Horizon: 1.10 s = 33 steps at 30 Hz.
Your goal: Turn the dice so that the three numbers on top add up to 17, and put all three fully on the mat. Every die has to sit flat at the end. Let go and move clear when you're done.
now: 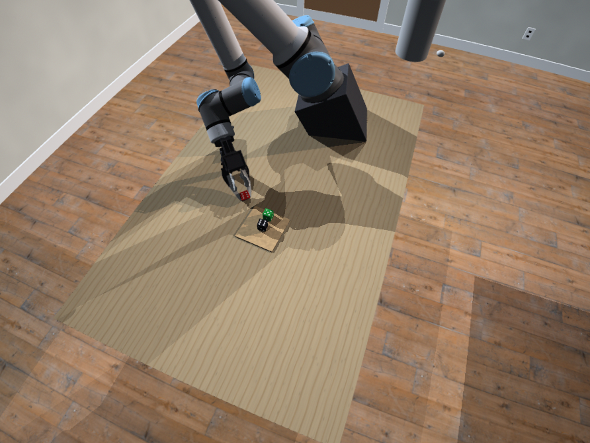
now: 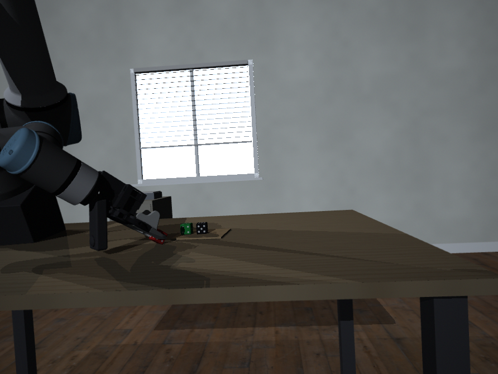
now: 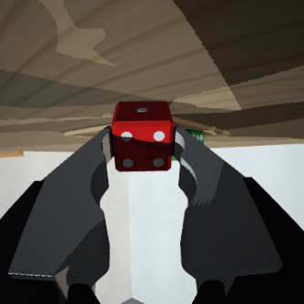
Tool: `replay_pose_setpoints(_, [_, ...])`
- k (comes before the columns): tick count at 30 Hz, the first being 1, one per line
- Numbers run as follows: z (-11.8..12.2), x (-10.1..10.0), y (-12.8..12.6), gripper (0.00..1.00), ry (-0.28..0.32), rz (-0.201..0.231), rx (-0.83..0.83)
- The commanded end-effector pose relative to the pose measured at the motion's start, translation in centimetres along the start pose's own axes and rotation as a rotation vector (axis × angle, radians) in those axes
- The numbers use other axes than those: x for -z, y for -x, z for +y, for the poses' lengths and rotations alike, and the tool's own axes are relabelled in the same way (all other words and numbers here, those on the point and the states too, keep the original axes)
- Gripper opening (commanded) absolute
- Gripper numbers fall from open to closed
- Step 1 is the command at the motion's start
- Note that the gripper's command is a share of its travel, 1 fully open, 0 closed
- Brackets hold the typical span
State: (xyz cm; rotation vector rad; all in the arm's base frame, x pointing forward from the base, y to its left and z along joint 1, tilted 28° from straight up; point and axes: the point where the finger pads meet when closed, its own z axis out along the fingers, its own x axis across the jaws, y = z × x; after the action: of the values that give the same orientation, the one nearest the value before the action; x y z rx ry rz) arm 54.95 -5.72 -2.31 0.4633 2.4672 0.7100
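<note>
My gripper [image 1: 243, 194] [image 2: 158, 236] [image 3: 142, 128] reaches down at a slant and is shut on the red die. The red die [image 1: 244, 196] [image 3: 142, 147] is tilted, low by the mat's near-arm edge and off the mat; whether it touches the table cannot be told. The wrist view shows its four and one faces; a face that looks like six points up in the top view. A green die [image 1: 268, 215] [image 2: 186, 229] and a black die [image 1: 262, 225] [image 2: 201, 228] sit flat and close together on the mat [image 1: 252, 235] [image 2: 215, 237]. The green top looks like five, the black top like six.
The wooden table [image 1: 305, 333] [image 2: 321, 261] extends around the mat. The arm's dark base block [image 1: 333, 116] stands at the back of the table. The green die is nearer the gripper side of the mat than the black die.
</note>
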Motion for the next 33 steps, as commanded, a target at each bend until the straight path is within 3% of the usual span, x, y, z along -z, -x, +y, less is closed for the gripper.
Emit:
replay_pose_setpoints(1, [0.03, 0.01, 0.01, 0.14, 0.0, 0.0, 0.001])
replay_pose_setpoints(4, [0.03, 0.01, 0.01, 0.14, 0.0, 0.0, 0.001])
replay_pose_setpoints(14, [0.03, 0.01, 0.01, 0.28, 0.0, 0.0, 0.001])
replay_pose_setpoints(33, [0.03, 0.01, 0.01, 0.28, 0.0, 0.0, 0.001])
